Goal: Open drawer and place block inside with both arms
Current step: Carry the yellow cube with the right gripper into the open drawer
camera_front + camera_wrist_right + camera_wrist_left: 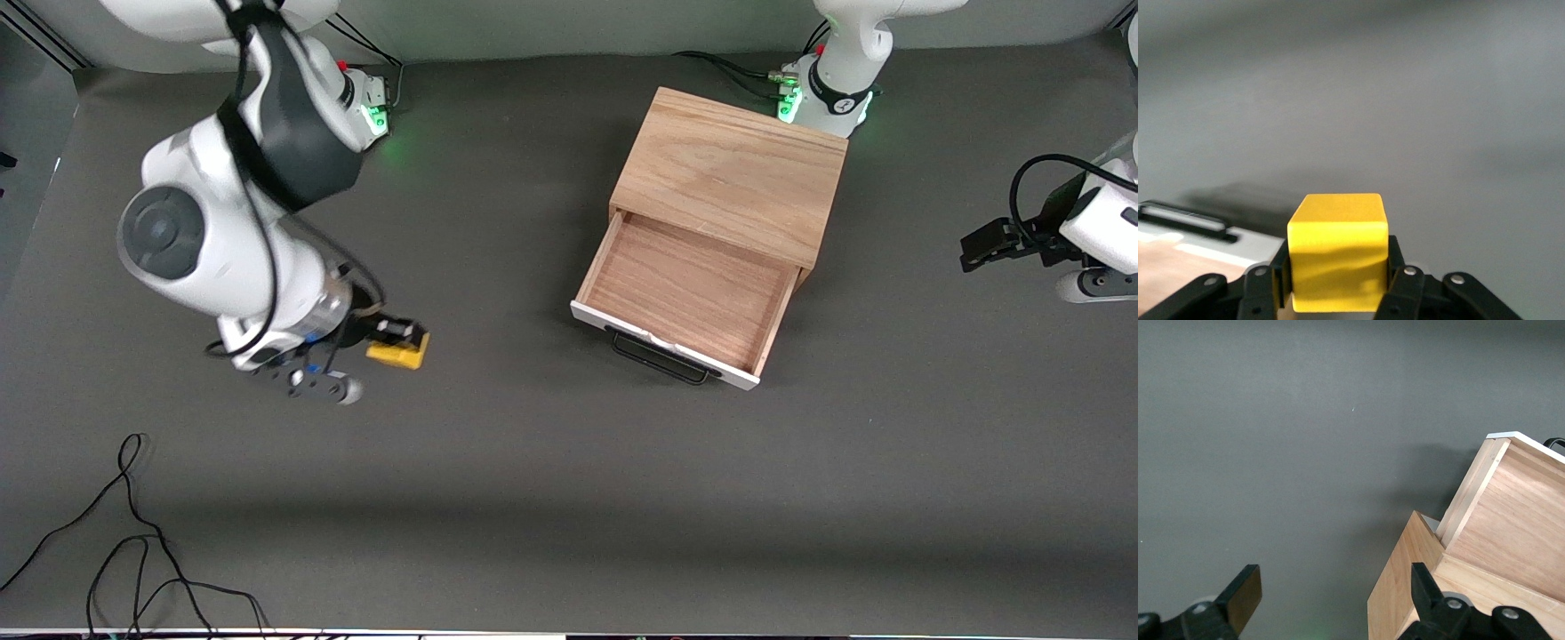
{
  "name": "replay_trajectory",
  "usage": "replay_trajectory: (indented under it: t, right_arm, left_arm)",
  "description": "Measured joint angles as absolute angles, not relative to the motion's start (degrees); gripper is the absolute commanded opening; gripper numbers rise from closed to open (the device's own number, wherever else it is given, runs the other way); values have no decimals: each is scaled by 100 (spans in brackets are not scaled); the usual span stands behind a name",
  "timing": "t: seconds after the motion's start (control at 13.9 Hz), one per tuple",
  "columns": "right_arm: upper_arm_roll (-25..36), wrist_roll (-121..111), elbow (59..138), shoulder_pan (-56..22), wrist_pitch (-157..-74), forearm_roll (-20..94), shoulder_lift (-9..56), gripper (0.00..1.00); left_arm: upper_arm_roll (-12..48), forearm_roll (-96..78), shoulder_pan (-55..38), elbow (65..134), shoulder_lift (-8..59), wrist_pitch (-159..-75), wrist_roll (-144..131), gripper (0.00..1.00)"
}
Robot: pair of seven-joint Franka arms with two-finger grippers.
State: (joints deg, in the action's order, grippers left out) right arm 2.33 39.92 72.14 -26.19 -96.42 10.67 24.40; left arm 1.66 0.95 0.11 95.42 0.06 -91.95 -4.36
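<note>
The drawer [685, 293] stands pulled out of the light oak cabinet [729, 173], empty, with its white front panel and black bar handle [662, 358] toward the front camera. My right gripper [400, 342] is shut on the small yellow block [397, 354] and holds it above the table, toward the right arm's end, well apart from the drawer. In the right wrist view the block [1337, 250] sits between the fingers, with the drawer front [1198, 243] at the edge. My left gripper [982, 247] is open and empty beside the cabinet [1405, 587] at the left arm's end.
Black cables [133, 542] lie on the grey table near the front edge at the right arm's end. Bare table lies between the held block and the drawer.
</note>
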Motion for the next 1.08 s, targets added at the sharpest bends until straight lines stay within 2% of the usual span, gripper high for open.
replay_trajectory:
  t: [0.29,0.43,0.79,1.08]
  right_arm:
    - [206,5731,6434,-3649,-9743,1091,2888,6]
    - [195,6353,6152,-4067,-10243,1091,3297,6]
    - [193,6862,6043,-4824,-11517,1090,4329,6]
    - [193,7090,5985,-5092,-11713,1090,4785,8]
  left_arm:
    - [163,93,-4,9538,6,-9235,-434,100]
    - [207,91,-2,9537,7,-9264,-434,100]
    - [249,89,-2,9536,7,-9277,-433,100]
    - [249,89,0,9536,7,-9273,-359,100]
